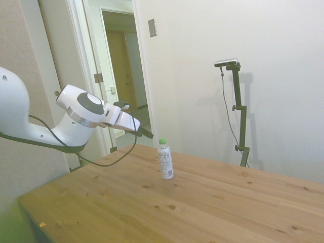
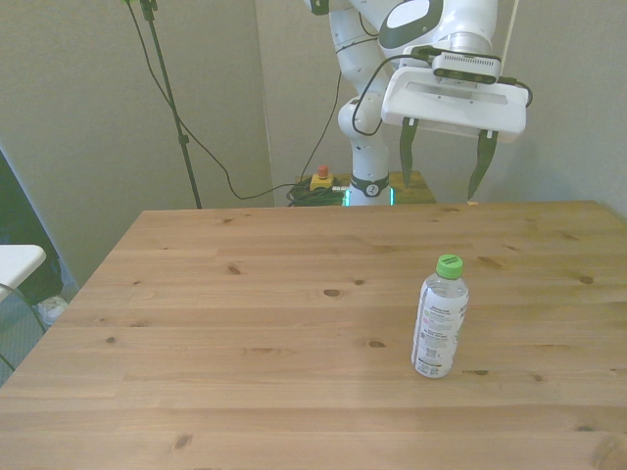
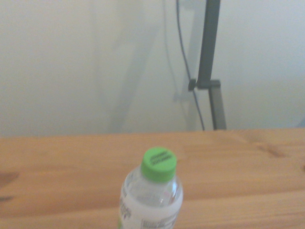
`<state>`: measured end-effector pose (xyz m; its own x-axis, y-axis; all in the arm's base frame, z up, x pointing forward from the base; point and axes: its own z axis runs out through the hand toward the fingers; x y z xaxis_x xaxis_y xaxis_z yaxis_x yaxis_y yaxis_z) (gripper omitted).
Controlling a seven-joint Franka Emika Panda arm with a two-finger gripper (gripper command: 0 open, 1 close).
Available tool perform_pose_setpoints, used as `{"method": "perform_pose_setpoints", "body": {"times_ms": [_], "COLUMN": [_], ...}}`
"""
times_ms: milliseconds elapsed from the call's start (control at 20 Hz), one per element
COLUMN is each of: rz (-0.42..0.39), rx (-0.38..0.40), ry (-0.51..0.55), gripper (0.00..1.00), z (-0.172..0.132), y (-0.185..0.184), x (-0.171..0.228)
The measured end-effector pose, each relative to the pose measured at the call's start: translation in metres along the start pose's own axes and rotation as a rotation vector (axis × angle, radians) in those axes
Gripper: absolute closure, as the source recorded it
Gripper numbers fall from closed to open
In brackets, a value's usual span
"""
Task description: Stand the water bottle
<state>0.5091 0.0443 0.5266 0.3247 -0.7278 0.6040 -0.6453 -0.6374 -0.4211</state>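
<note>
Wooden table point(image 2: 245, 323) bears upright clear, green-capped water bottle point(image 2: 439, 318); white label.

Wooden table point(image 2: 245, 343); open doorway point(image 1: 124, 71) beyond; red button point(image 2: 321, 174) behind

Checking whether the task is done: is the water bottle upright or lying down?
Upright. The water bottle stands on its base on the table, green cap on top, apart from the open end effector.

Green cap, white label, pale wood

The water bottle point(image 2: 440, 320) is showing clear plastic, a bright green cap and a white label with dark print; the table point(image 2: 245, 323) is showing light brown planks with darker knots; the gripper point(image 2: 442, 167) is wearing white with dark fingers.
</note>
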Motion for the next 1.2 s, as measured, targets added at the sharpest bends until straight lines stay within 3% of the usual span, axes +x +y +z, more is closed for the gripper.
{"method": "perform_pose_setpoints", "body": {"times_ms": [200, 500, 700, 900, 1200], "rz": [-0.080, -0.186, -0.278, -0.314, -0.340], "rx": [-0.106, -0.199, -0.231, -0.212, -0.269], "ry": [-0.151, -0.360, -0.485, -0.622, -0.641], "gripper": [0.00, 0.00, 0.00, 0.00, 0.00], "z": [-0.010, -0.009, 0.001, -0.003, -0.007], "y": [0.010, 0.033, 0.043, 0.051, 0.062], "x": [0.006, 0.035, 0.031, 0.031, 0.037]}}
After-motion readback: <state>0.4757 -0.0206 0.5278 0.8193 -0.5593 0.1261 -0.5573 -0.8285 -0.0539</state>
